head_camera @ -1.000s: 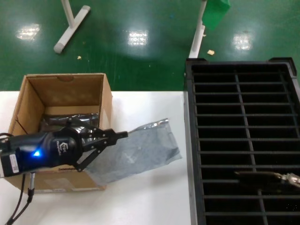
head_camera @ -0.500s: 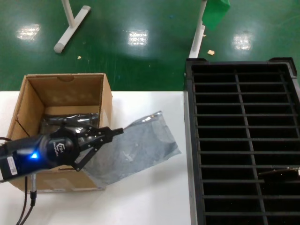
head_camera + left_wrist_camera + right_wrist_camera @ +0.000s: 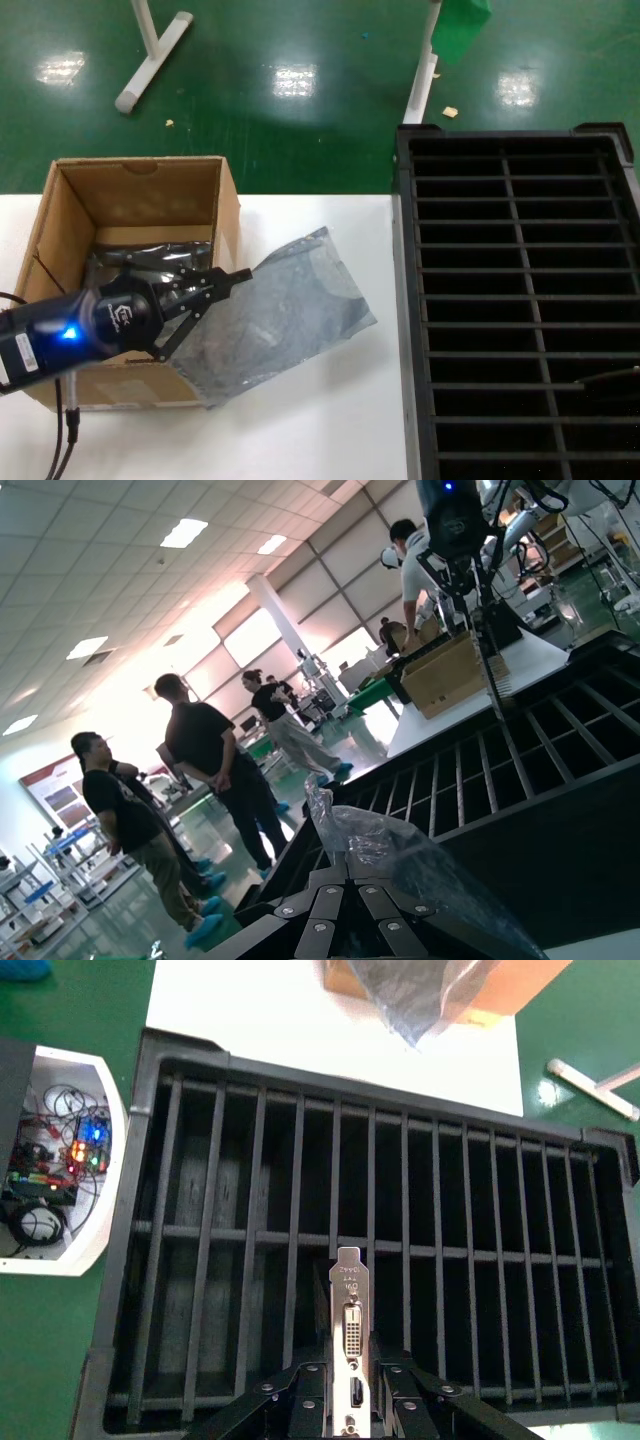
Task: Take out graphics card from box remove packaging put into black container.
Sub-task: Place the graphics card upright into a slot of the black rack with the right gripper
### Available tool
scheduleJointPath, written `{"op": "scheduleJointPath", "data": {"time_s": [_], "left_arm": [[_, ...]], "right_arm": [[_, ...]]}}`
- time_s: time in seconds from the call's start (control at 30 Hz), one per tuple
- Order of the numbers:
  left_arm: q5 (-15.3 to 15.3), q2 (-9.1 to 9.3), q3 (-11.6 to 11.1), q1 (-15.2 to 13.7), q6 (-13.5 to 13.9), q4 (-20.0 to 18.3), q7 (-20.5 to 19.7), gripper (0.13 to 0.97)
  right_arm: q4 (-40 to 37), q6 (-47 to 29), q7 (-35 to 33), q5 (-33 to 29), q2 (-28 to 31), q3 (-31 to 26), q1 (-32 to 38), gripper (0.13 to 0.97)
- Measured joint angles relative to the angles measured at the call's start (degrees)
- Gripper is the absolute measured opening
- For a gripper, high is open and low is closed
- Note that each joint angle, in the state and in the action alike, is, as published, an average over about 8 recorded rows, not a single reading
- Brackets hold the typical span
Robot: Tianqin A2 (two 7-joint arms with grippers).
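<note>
My left gripper [image 3: 238,273] hangs over the right wall of the brown box [image 3: 60,210], shut on one end of the grey translucent packaging [image 3: 290,315]. The bag drapes limp from there onto the white table. The left wrist view shows the crinkled packaging [image 3: 400,865] pinched between the closed left gripper [image 3: 347,865]. In the right wrist view my right gripper [image 3: 351,1367] is shut on the graphics card [image 3: 349,1295], gripping its silver port bracket above the slots of the black container [image 3: 250,1240]. The head view shows only a thin sliver of the graphics card [image 3: 612,375] at the right edge, over the black container [image 3: 520,230].
A dark bagged item [image 3: 150,262] lies on the box floor. The white table [image 3: 320,430] runs between box and crate. A white tray with wiring [image 3: 55,1160] sits beside the crate. White stand legs [image 3: 150,60] rest on the green floor beyond the table.
The left gripper has drawn back toward the box, dragging the packaging leftward. The right gripper with the card has moved right, nearly out of the head view.
</note>
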Motion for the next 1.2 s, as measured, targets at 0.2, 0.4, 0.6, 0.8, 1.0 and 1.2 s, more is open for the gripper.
{"op": "scheduleJointPath", "data": {"time_s": [0.2,0.4,0.6,0.8,1.0,1.2], "left_arm": [[0.0,0.44,-0.32,-0.06,0.0,0.92,-0.16,0.142],[0.0,0.63,-0.41,-0.13,0.0,1.6,-0.28,0.142],[0.0,0.49,-0.75,0.21,0.0,1.32,-0.58,0.142],[0.0,-0.08,-1.05,0.64,0.0,0.38,-1.01,0.142],[0.0,-0.69,-1.31,0.98,0.0,-0.61,-1.45,0.142],[0.0,-1.02,-1.49,1.26,0.0,-1.27,-1.65,0.142]], "right_arm": [[0.0,0.71,1.75,-2.8,-0.04,-3.83,2.04,0.203],[0.0,-0.78,2.87,-6.51,-2.55,-8.63,6.8,0.203],[-0.28,-11.44,3.6,-15.33,-13.9,-16.23,19.59,0.203],[-1.59,-21.75,5.18,-21.84,-22.63,-24.68,32.37,0.202],[-2.41,-24.49,6.47,-22.95,-24.32,-29.39,37.72,0.202],[-2.41,-24.59,7.25,-22.78,-23.97,-30.85,39.05,0.202]]}}
